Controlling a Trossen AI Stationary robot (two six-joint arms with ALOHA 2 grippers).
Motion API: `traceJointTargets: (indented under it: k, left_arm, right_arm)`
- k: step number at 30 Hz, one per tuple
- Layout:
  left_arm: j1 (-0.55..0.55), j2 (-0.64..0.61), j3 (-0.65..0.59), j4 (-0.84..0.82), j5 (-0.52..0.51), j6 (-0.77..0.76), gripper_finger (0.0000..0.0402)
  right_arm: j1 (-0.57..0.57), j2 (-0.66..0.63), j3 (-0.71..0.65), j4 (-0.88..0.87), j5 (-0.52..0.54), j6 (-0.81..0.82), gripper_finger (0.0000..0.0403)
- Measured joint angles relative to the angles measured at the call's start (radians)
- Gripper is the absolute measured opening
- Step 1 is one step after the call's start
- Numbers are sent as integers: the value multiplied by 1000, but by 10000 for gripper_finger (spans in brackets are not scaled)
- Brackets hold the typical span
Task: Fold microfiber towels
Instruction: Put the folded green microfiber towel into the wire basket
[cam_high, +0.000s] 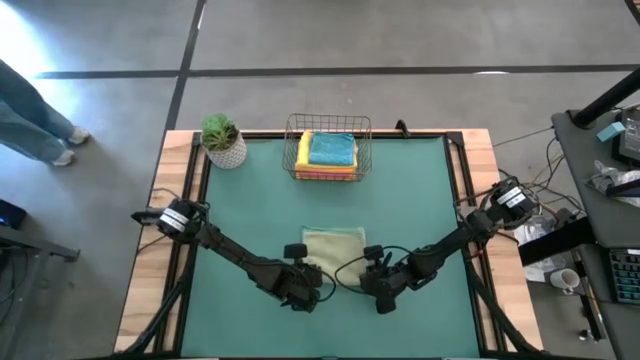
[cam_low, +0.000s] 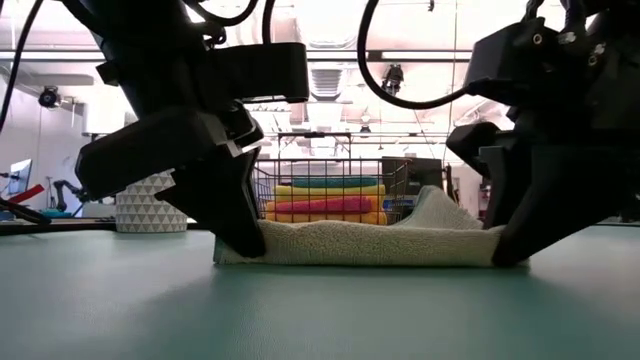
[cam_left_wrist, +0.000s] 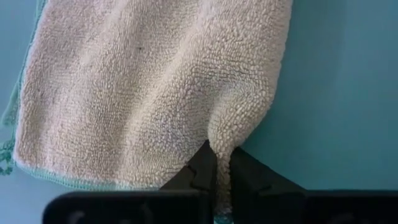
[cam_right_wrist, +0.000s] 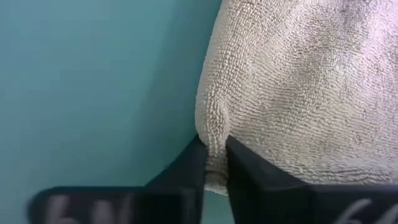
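A pale sage green microfiber towel (cam_high: 332, 246) lies on the green table mat (cam_high: 420, 200), near the table's front edge; in the low view the towel (cam_low: 370, 245) rests flat, with a hump toward its right end (cam_low: 435, 205). My left gripper (cam_high: 310, 283) is shut on its near left corner. My right gripper (cam_high: 372, 283) is shut on its near right corner. Folded towels, teal on top with yellow and orange beneath (cam_high: 331, 150), sit stacked in a wire basket (cam_high: 366, 128) at the far edge. My left gripper pinches the towel's near left corner (cam_left_wrist: 225, 144) between its two fingers, which slant down from the table's near side. The cloth bunches into a ridge at the fingertips (cam_left_wrist: 200, 163). The corner sits low at the mat. My right gripper pinches the towel's near right corner (cam_right_wrist: 213, 134) between its two fingers, slanting down from the near side. The cloth puckers into a small fold between the fingertips (cam_right_wrist: 193, 158). The corner stays low at the mat (cam_low: 495, 255).
A small potted plant (cam_high: 222, 140) in a white pot stands at the far left corner, beside the wire basket. Bare green mat lies left and right of the towel. Legs of a person (cam_high: 35, 125) show on the floor beyond the table's left.
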Motion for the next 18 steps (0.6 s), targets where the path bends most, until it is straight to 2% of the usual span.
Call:
traceJointTargets:
  k: [3,11,18]
  left_arm:
    - [0,0,0,0,11,0,8]
    - [0,-42,19,-3,99,1,2]
    - [11,-130,51,-14,145,50,1]
  right_arm:
    - [-2,-14,-2,-10,9,13,17]
    - [-4,-105,12,-131,16,114,13]
    - [-3,-155,144,-306,8,142,12]
